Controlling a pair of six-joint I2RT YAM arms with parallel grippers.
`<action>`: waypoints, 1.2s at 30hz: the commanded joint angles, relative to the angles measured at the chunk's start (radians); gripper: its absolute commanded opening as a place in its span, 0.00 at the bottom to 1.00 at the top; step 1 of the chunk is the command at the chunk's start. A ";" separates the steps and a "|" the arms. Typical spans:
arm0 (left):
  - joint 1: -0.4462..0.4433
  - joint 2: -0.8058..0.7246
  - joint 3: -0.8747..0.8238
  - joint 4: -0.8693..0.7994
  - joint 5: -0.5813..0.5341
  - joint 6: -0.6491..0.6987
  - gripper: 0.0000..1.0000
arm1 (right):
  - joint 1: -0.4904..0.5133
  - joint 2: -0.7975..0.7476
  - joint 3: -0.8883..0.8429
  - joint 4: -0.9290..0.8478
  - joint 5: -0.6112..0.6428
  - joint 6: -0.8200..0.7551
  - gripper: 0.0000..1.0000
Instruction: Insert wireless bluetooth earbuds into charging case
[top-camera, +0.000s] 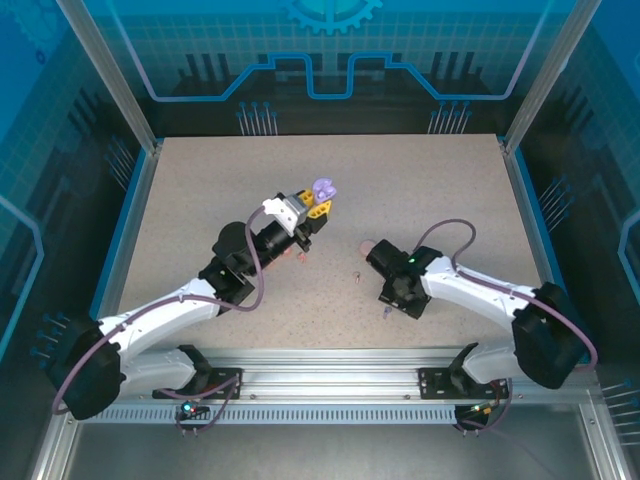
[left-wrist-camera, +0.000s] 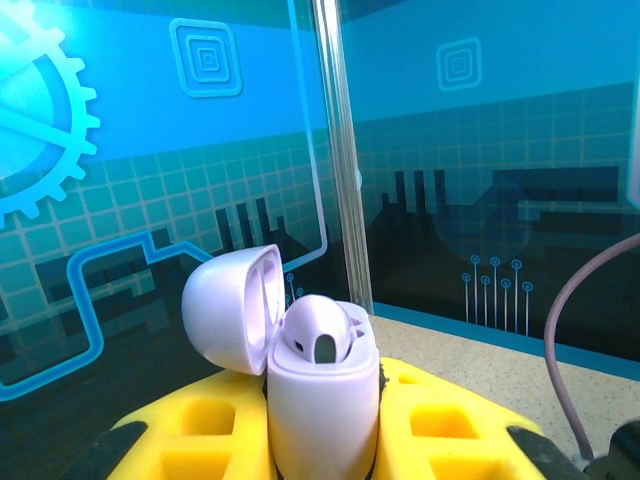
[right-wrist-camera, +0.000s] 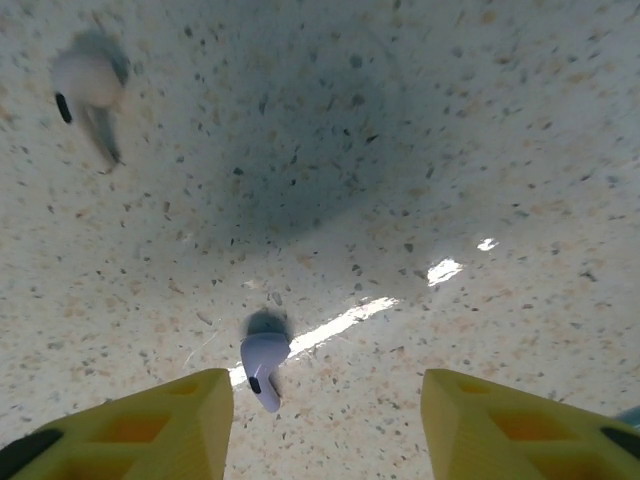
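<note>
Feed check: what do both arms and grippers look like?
The left arm and right arm have white links, black joints and a looping mauve cable each. A small green light glows on the right wrist. The left gripper and right gripper carry yellow fingers with cut-out pockets.

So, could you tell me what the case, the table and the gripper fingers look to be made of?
Case: probably smooth lilac plastic, satin, with soft highlights. Table: pale speckled surface, stone-like or laminate, slightly glossy, given the glints. Fingers: matte yellow plastic with open cells, maybe printed.
</note>
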 joint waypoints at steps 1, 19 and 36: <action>-0.001 -0.035 -0.020 0.050 -0.024 -0.023 0.00 | 0.025 0.055 0.028 0.032 -0.026 0.035 0.50; 0.000 -0.053 -0.044 0.055 -0.029 -0.020 0.00 | 0.048 0.187 0.024 0.092 -0.043 0.030 0.39; -0.001 -0.037 -0.039 0.055 -0.024 -0.024 0.00 | 0.010 0.195 -0.056 0.158 -0.071 0.006 0.29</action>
